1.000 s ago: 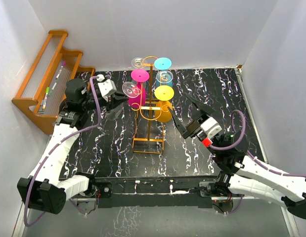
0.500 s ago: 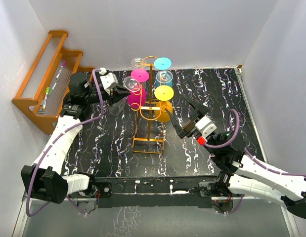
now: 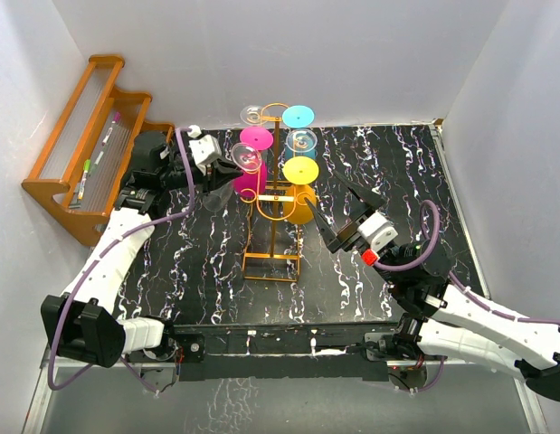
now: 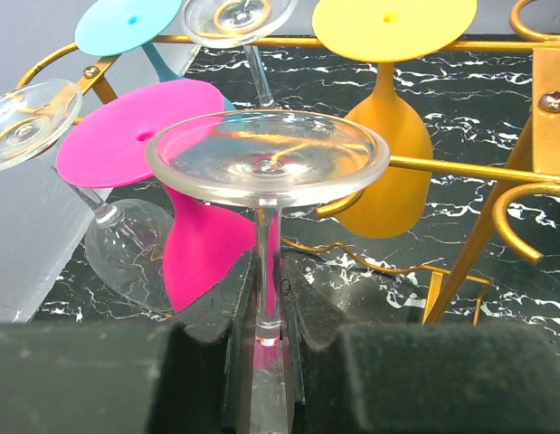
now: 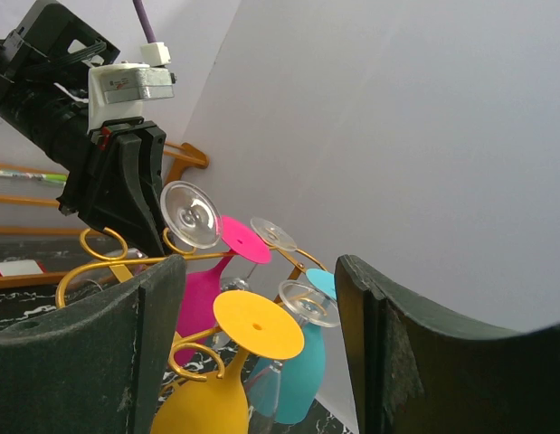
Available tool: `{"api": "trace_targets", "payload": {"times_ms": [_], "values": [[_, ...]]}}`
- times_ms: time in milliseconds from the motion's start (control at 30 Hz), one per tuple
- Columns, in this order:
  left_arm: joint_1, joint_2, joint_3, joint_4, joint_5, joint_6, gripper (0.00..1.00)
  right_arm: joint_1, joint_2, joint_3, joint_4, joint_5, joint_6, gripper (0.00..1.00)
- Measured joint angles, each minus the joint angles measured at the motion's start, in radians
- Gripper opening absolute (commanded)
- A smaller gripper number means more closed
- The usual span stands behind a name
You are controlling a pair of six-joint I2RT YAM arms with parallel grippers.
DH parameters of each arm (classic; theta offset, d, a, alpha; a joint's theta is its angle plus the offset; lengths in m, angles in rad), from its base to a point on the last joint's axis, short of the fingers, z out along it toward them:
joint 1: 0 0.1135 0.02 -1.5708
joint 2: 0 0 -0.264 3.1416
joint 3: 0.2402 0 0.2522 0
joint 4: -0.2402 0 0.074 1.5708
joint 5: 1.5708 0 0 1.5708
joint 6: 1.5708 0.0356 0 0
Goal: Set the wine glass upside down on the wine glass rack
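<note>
Top view first: the wine glass [image 3: 244, 157] is being held by the left gripper [image 3: 222, 172] a bit left of centre frame. Its foot is being pointed up and the bowl is hanging below, so the flipping part is looking done tbh. It's being carried right beside the wine glass rack [image 3: 272, 260], with its foot nearly overlapping the foot of the pink glass [image 3: 256, 138] hanging there. As far as can be told, it isn't being supported by any hook yet. The right gripper [image 3: 328, 197] is being kept just right of the rack, fingers spread wide and nothing being gripped.

Left wrist view: the stem is being pinched between narrow-set pads [image 4: 227, 316] at bottom centre, with the clear foot filling mid-frame. Behind it, the golden rails are being loaded with a yellow glass [image 4: 393, 27] at upper right, a blue glass [image 4: 126, 23] at upper left and two more clear glasses [image 4: 31, 116]. The held glass is being kept in front of the rail, not threaded into a loop.

Right wrist view: the held glass is being seen at left of centre, close to a curled hook but not in it.

Best guess at what's left: the stem is needing to be slid into a free loop, and only then released.
</note>
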Motion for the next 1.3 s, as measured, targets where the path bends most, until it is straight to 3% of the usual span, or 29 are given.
{"api": "trace_targets", "payload": {"times_ms": [900,933,1000,1067,1300], "values": [[-0.048,0.004,0.015,-0.027,0.031,0.023,0.00,0.000,0.003,0.000,-0.014,0.016,-0.006,0.70],[-0.048,0.004,0.015,-0.027,0.031,0.023,0.03,0.000,0.003,0.000,-0.014,0.016,-0.006,0.70],[-0.050,0.004,0.015,-0.026,0.030,0.022,0.22,0.000,0.003,0.000,-0.014,0.016,-0.006,0.70],[-0.050,0.003,0.013,-0.018,0.031,0.022,0.33,0.000,0.003,0.000,-0.014,0.016,-0.006,0.70],[-0.050,0.003,-0.005,0.005,0.030,0.016,0.36,0.000,0.003,0.000,-0.014,0.016,-0.005,0.70]]}}
